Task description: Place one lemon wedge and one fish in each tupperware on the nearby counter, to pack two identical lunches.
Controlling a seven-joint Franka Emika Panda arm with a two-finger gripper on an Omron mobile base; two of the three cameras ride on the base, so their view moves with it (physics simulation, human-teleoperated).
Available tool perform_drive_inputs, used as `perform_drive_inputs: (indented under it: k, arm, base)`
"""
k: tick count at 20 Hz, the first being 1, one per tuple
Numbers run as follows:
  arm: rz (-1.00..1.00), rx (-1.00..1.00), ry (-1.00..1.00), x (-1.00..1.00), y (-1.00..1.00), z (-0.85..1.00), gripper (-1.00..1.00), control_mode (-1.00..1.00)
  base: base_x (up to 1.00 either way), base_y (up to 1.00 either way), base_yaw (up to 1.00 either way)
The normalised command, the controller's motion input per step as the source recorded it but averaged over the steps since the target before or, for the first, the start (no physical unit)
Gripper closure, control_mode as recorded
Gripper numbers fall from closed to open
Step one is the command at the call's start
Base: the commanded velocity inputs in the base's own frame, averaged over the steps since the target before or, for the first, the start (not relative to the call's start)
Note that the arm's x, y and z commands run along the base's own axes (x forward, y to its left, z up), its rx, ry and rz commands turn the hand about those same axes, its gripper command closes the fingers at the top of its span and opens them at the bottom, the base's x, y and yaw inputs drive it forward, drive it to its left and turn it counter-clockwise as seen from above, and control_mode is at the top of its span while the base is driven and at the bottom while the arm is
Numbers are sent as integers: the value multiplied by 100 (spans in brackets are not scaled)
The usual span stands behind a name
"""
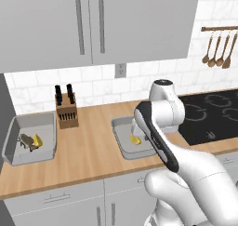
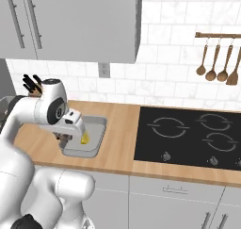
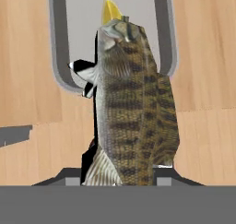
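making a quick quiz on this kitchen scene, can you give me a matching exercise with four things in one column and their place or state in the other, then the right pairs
Things:
1. fish in the pincer
2. lemon wedge
3. knife block
4. wooden spoons

Places or states:
A. hanging from a rail on the tiled wall
B. held between the pincer fingers, above the counter
C. lying inside the middle tupperware
D. standing on the counter by the wall, between the two tupperwares

Right pairs: 1-B, 2-C, 3-D, 4-A
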Motion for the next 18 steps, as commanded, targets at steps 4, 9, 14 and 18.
perform_drive_inputs:
  k: [4,9,14,18]
  arm:
    - [5,0,1,90,7,-56,100,-100]
    - [6,0,17,100,0,-7,100,-100]
    - [13,0,13,71,11,-15,100,-100]
    - [12,0,4,14,30,-41,100,-100]
  base:
    - [0,0,0]
    - [0,0,0]
    - [0,0,0]
    - [0,0,0]
